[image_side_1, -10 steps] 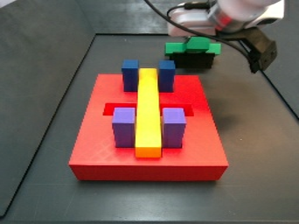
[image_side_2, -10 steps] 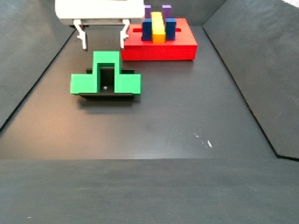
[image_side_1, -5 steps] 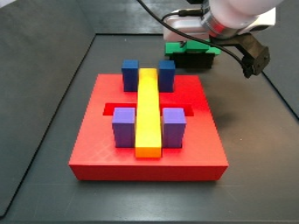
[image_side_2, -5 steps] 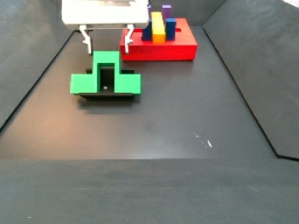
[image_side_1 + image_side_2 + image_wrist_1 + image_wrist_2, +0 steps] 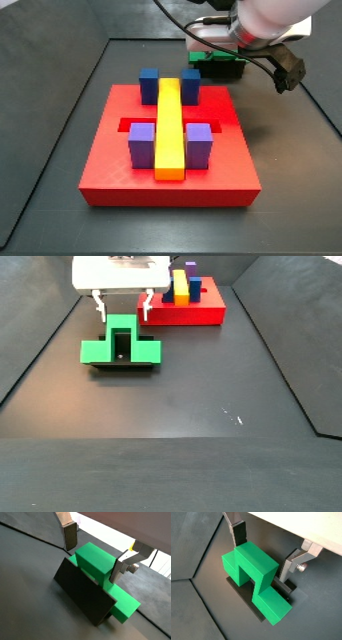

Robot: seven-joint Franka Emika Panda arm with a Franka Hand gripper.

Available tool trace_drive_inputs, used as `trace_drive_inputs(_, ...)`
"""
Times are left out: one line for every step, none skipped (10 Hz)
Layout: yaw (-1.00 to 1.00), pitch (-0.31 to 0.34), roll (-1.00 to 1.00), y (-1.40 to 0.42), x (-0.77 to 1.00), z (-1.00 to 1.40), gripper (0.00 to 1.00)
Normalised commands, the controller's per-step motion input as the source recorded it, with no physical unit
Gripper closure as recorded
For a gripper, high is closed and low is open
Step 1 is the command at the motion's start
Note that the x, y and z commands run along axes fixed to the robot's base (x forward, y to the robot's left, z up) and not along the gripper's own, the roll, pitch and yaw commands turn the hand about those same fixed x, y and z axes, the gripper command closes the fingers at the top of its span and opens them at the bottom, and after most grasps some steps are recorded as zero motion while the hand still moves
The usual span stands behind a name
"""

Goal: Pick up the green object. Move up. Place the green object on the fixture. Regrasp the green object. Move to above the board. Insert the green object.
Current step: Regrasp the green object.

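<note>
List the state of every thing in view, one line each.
green object: resting on the fixture, not lifted.
fixture: standing on the floor, carrying the green object.
claw: open, fingers either side of the green object's raised middle, not yet closed on it.
board: flat on the floor, middle slot beside the yellow bar unfilled.

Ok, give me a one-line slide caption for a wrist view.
Open gripper straddling the raised middle of the green object, which rests on the dark fixture.

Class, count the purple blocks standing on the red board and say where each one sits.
2. One purple block stands left of the yellow bar and the other purple block right of it, both at the board's near end. The claw hovers over the green object.
</note>
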Motion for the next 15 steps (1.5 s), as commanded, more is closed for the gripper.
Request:
trace_drive_inputs(0.00, 0.026, -0.02, 0.17, 0.00, -0.07, 0.00)
trace_drive_inputs(0.00, 0.009, -0.04, 0.13, 0.00, -0.03, 0.00)
trace_drive_inputs(0.00, 0.000, -0.03, 0.10, 0.00, -0.03, 0.00)
trace_drive_inputs(0.00, 0.000, 0.00, 0.06, 0.00, -0.05, 0.00)
trace_drive_inputs(0.00, 0.000, 0.00, 0.06, 0.00, -0.05, 0.00)
trace_drive_inputs(0.00, 0.000, 0.02, 0.00, 0.00, 0.00, 0.00)
trace_drive_inputs(0.00, 0.000, 0.03, 0.00, 0.00, 0.00, 0.00)
trace_drive_inputs(0.00, 0.000, 0.03, 0.00, 0.00, -0.08, 0.00)
trace_drive_inputs(0.00, 0.000, 0.04, 0.00, 0.00, -0.14, 0.00)
trace_drive_inputs(0.00, 0.000, 0.06, 0.00, 0.00, -0.08, 0.00)
trace_drive_inputs(0.00, 0.000, 0.00, 0.00, 0.00, 0.00, 0.00)
trace_drive_inputs(0.00, 0.000, 0.00, 0.00, 0.00, 0.00, 1.00)
trace_drive_inputs(0.00, 0.000, 0.00, 0.00, 0.00, 0.00, 1.00)
trace_drive_inputs(0.00, 0.000, 0.00, 0.00, 0.00, 0.00, 1.00)
trace_drive_inputs(0.00, 0.000, 0.00, 0.00, 0.00, 0.00, 1.00)
